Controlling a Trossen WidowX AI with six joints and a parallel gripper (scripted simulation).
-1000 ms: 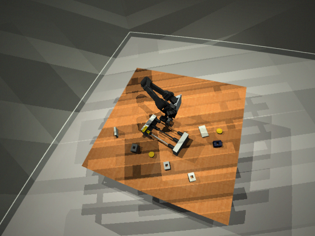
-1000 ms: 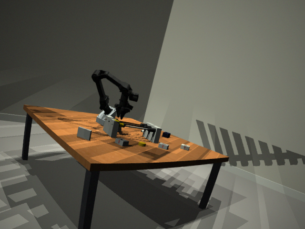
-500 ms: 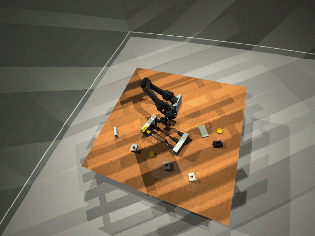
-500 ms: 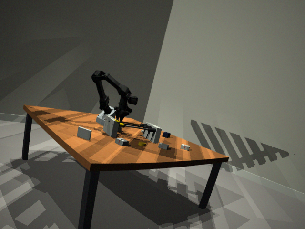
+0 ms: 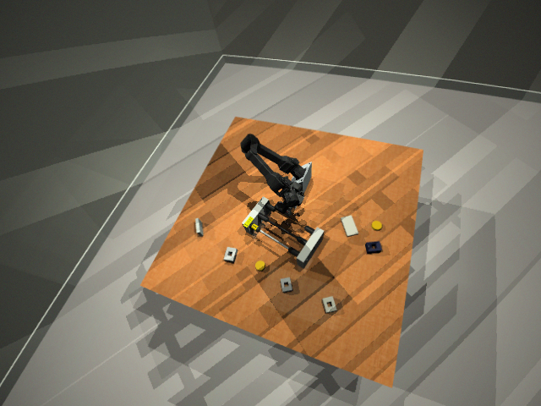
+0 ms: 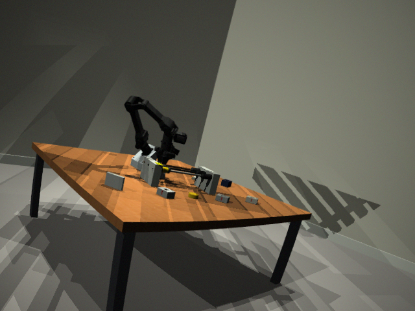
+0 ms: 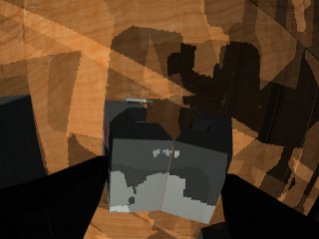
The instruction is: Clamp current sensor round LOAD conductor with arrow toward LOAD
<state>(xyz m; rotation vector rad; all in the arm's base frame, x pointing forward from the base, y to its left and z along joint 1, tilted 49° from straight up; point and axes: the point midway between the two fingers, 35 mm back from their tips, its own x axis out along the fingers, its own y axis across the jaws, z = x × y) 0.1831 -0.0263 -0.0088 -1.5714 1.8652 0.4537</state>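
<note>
The arm bends steeply down, its gripper (image 7: 162, 226) pointing at the surface (image 5: 357, 305) with jaws spread partly wide, holding the grey current sensor (image 7: 166, 169) standing beside the conductor rack (image 5: 284, 233).

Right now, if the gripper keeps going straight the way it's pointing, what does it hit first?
Most likely the tabletop: in the wrist view the grey split-core sensor is already between the gripper's fingers. The remaining gap is hard to judge.
</note>
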